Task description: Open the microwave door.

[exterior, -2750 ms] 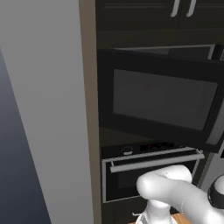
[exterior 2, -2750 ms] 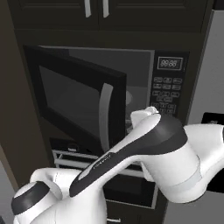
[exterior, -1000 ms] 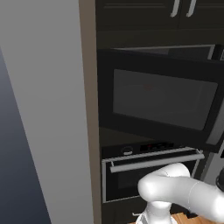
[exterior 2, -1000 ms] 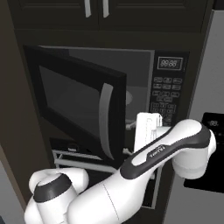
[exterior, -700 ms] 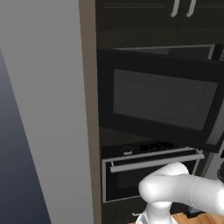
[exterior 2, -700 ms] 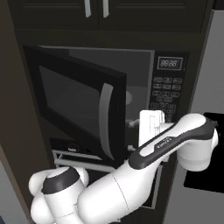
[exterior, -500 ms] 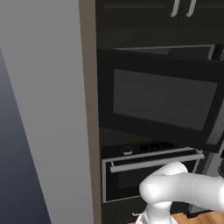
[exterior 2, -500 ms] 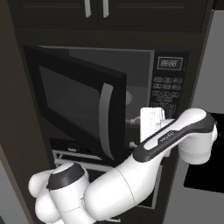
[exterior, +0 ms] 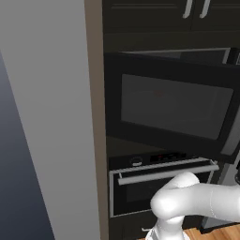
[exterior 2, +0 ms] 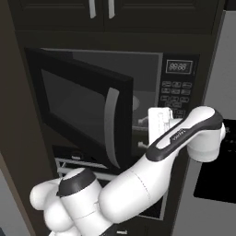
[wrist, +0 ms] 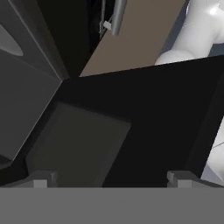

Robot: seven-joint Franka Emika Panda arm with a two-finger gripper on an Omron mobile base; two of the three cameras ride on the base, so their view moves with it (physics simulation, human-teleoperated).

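The microwave point(exterior 2: 143, 73) is a black built-in box with a keypad strip point(exterior 2: 174, 99). Its door point(exterior 2: 78, 106) stands partly open, hinged at the left, with the curved grey handle point(exterior 2: 109, 124) on the free edge. In the left base view the microwave door point(exterior: 173, 105) angles out toward me. My gripper point(exterior 2: 146, 123) sits in the gap just right of the door's free edge, in front of the cavity. In the hand view the gripper point(wrist: 111, 178) is open, with its fingertips point(wrist: 41, 179) wide apart, nothing between them, and the door's dark face point(wrist: 131, 113) ahead.
Below the microwave is a black oven point(exterior: 159, 187) with a horizontal silver bar handle point(exterior: 164, 171). Dark cabinet doors point(exterior 2: 99, 9) hang above. A tall grey panel point(exterior: 47, 117) bounds the left side. My own white arm point(exterior 2: 138, 179) crosses in front of the oven.
My elbow has swung right and upward, and the hand has risen a little beside the door's free edge. The door's angle looks unchanged.
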